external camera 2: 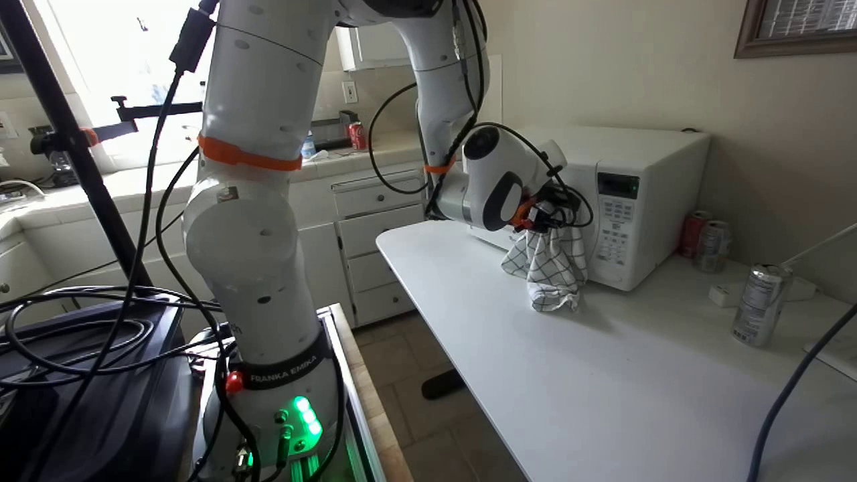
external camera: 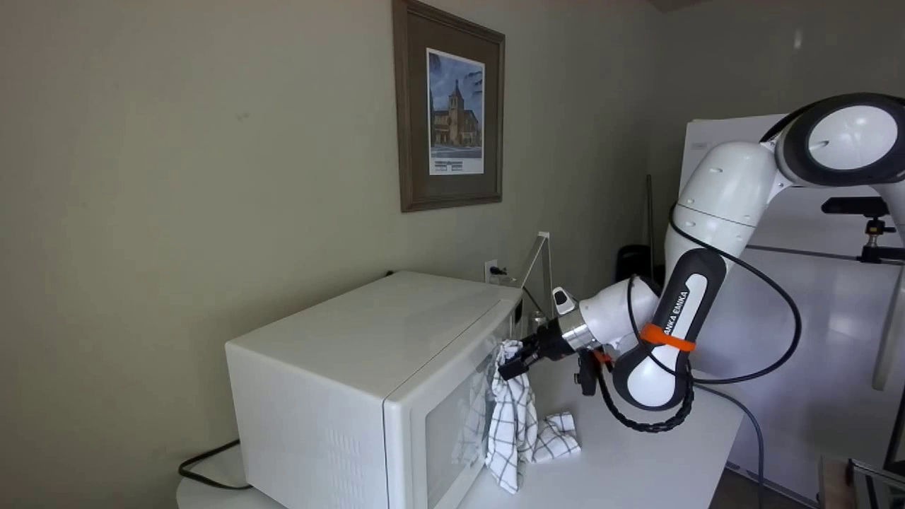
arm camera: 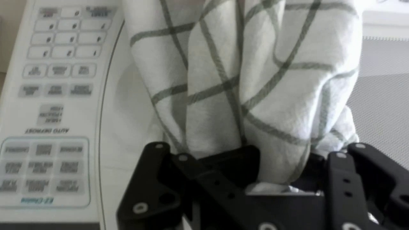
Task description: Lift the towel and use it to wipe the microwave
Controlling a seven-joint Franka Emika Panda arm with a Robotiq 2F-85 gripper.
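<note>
The towel, white with dark grid lines, hangs bunched from my gripper in both exterior views (external camera: pixel 505 431) (external camera 2: pixel 552 271). Its lower end reaches the white table. In the wrist view the towel (arm camera: pixel 217 73) fills the upper middle, with folds pinched between the black fingers. My gripper (external camera: pixel 515 360) is shut on it, close in front of the microwave door; it also shows in the wrist view (arm camera: pixel 276 163). The white microwave (external camera: pixel 368 325) stands on the table, door shut; its keypad side shows in an exterior view (external camera 2: pixel 616 227). The towel is against or very near the door; exact contact is hidden.
The white table (external camera 2: pixel 602 388) bears a silver can (external camera 2: pixel 761 304), with another silver can (external camera 2: pixel 712 246) and a red can (external camera 2: pixel 693 233) beside the microwave. A thin lamp-like frame (external camera: pixel 544 265) stands behind the gripper. A framed picture (external camera: pixel 452 106) hangs above.
</note>
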